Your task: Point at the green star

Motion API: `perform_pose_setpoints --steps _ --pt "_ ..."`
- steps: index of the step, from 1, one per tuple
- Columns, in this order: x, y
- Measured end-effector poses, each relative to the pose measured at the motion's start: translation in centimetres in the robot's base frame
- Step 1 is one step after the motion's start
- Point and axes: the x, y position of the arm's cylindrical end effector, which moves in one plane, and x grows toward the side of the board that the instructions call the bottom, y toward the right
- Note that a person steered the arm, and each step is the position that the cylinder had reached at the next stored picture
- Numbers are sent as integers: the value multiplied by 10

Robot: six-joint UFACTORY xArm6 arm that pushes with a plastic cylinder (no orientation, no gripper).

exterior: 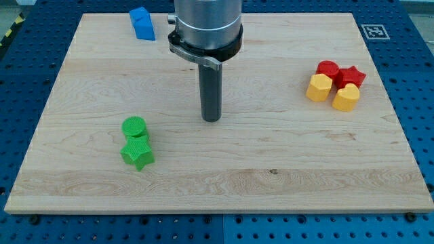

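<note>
The green star (pixel 137 155) lies at the lower left of the wooden board (pixel 271 169). A green cylinder (pixel 134 127) sits just above it, touching it. My tip (pixel 211 119) rests on the board near the middle, to the right of and slightly above the green star, with a clear gap between them. The rod rises straight up to the arm's grey flange at the view's top.
A blue block (pixel 142 24) stands at the board's top left. At the right, a red cylinder (pixel 328 69), a red star (pixel 350 76), a yellow hexagon (pixel 319 88) and another yellow block (pixel 346 98) sit clustered together.
</note>
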Motion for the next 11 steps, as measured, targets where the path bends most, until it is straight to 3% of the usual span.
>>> perform_pose_setpoints --steps 1,3,5,6,7,9,11 --pt "4 0" --pt "72 -4" --pt "113 -92" --pt "115 -167" --pt "102 -171" --pt "79 -117" --pt "77 -116"
